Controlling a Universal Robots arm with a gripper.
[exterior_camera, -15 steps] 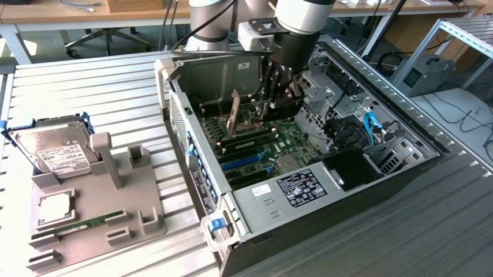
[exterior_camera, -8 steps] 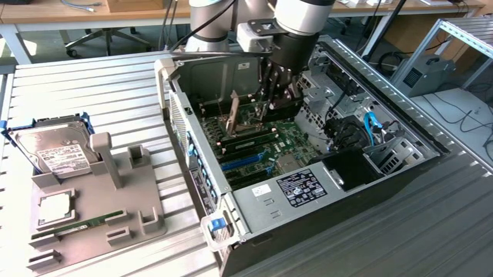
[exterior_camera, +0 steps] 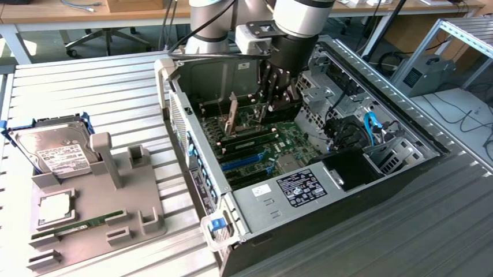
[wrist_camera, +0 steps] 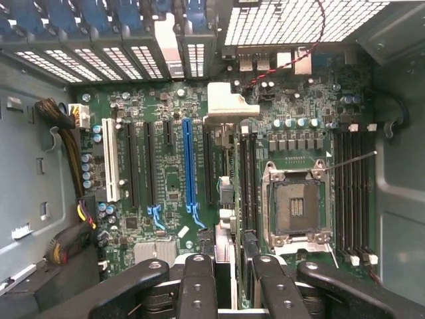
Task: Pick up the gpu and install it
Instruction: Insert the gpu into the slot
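My gripper [exterior_camera: 279, 95] reaches down into the open computer case [exterior_camera: 385, 173], over the back part of the motherboard [exterior_camera: 289, 156]. In the wrist view the gripper [wrist_camera: 229, 266] is shut on the gpu [wrist_camera: 228, 113]. The card is seen edge-on, running from between the black fingers [wrist_camera: 198, 279] out to its silvery end bracket near the rear slot openings. It hangs above the motherboard, lined up just beside the long blue expansion slot [wrist_camera: 189, 166]. I cannot tell whether it touches a slot.
The bare CPU socket [wrist_camera: 295, 206] and memory slots [wrist_camera: 355, 193] lie beside the card. A cable bundle [wrist_camera: 66, 143] runs along one case wall. Outside the case, a grey holder [exterior_camera: 92, 196] carries a silver hard drive [exterior_camera: 50, 151] and a green memory stick [exterior_camera: 77, 224].
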